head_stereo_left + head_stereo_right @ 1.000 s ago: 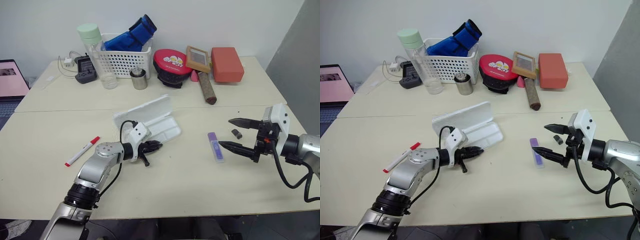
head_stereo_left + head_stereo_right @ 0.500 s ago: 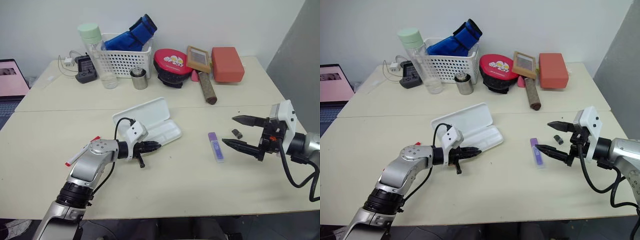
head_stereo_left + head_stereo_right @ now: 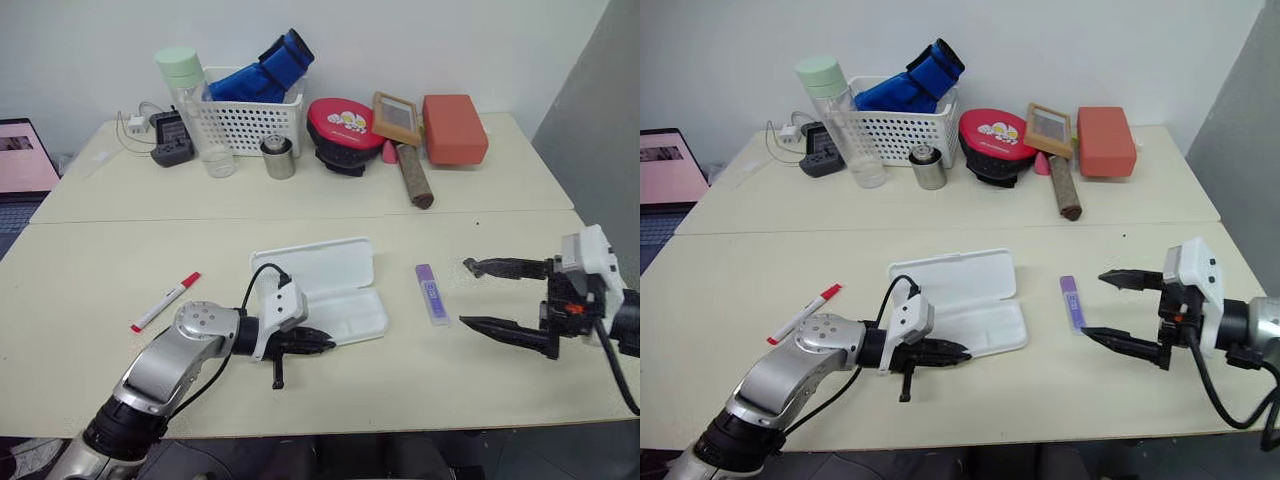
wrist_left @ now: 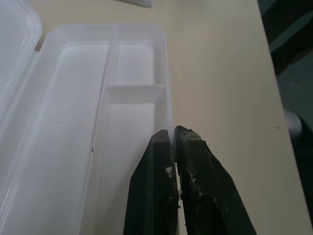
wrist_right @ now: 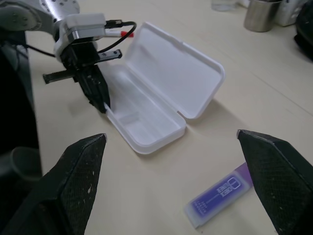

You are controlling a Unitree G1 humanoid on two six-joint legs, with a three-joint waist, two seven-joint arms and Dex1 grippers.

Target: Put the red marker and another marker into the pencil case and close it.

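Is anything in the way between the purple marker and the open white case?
Nothing visible is. Bare table lies between the purple marker and the open pencil case. The left gripper pinches the tray's near edge, away from that path.

Silver-grey left arm (image 3: 160, 365), white wrist modules, black cables, tapered black fingers (image 3: 505, 330).

Pencil case (image 4: 73, 122) cut off at the left wrist view's edges, its lid barely in. Laptop (image 3: 22, 160) cropped by the left edge. Purple highlighter (image 5: 222, 193) label too small to read.
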